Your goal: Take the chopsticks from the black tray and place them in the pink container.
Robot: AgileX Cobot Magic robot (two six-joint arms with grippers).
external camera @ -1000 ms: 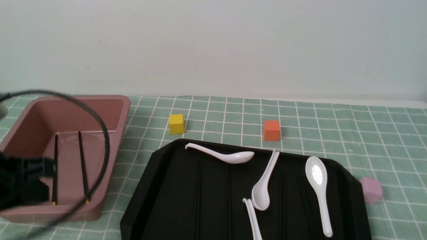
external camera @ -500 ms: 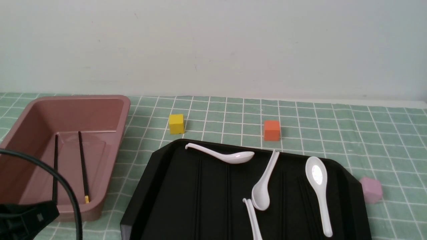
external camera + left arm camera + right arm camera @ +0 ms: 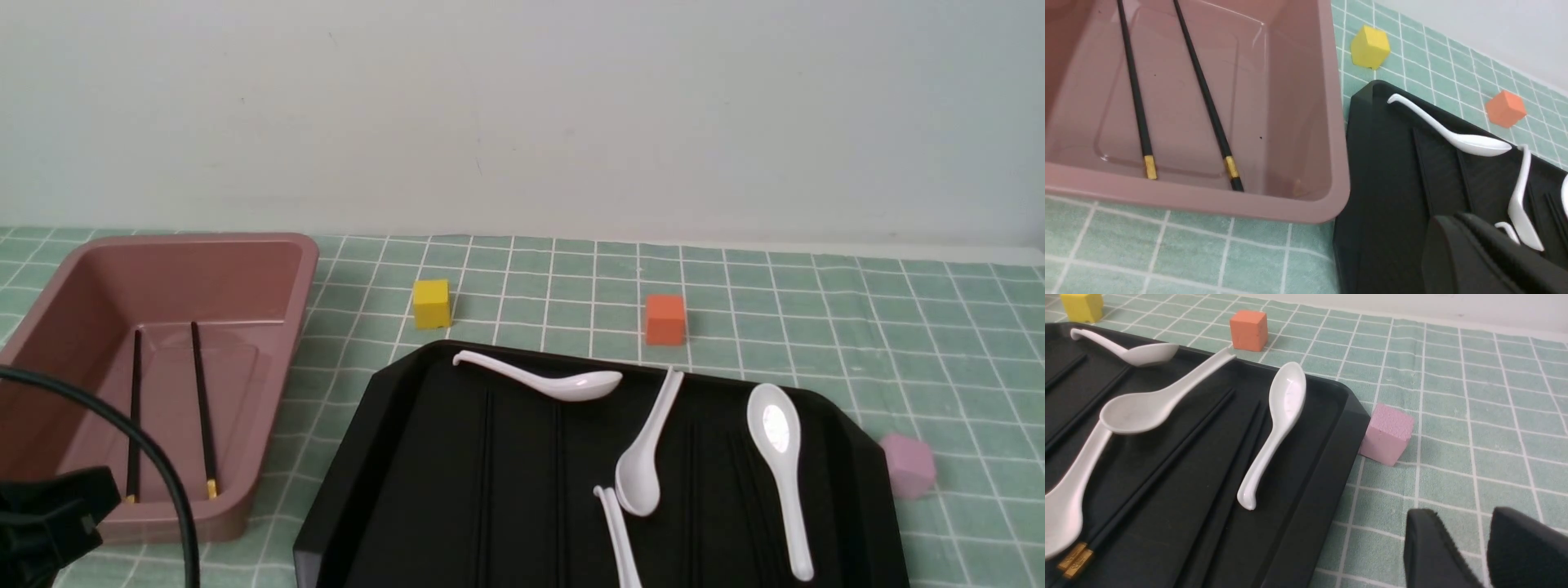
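Observation:
Two black chopsticks (image 3: pixel 202 408) with gold tips lie side by side on the floor of the pink container (image 3: pixel 294 269); the left wrist view shows them too (image 3: pixel 1204 94). My left gripper (image 3: pixel 1453 218) is shut and empty, hanging near the container's front corner. In the front view only the left arm (image 3: pixel 49 523) shows, at the bottom left. A second black pair of chopsticks (image 3: pixel 1163 469) lies on the black tray (image 3: pixel 1331 457) between the spoons, gold tips together. My right gripper (image 3: pixel 1464 514) is open over the cloth beside the tray.
Several white spoons (image 3: pixel 539 380) lie across the black tray (image 3: pixel 392 457). A yellow cube (image 3: pixel 431 303) and an orange cube (image 3: pixel 665 319) stand behind it. A pale-pink cube (image 3: pixel 908 465) touches the tray's right side. A black cable (image 3: pixel 163 457) arcs across the container's near end.
My left arm has moved only a little, near the bottom-left corner of the front view. Both chopsticks in the container stay where they lay.

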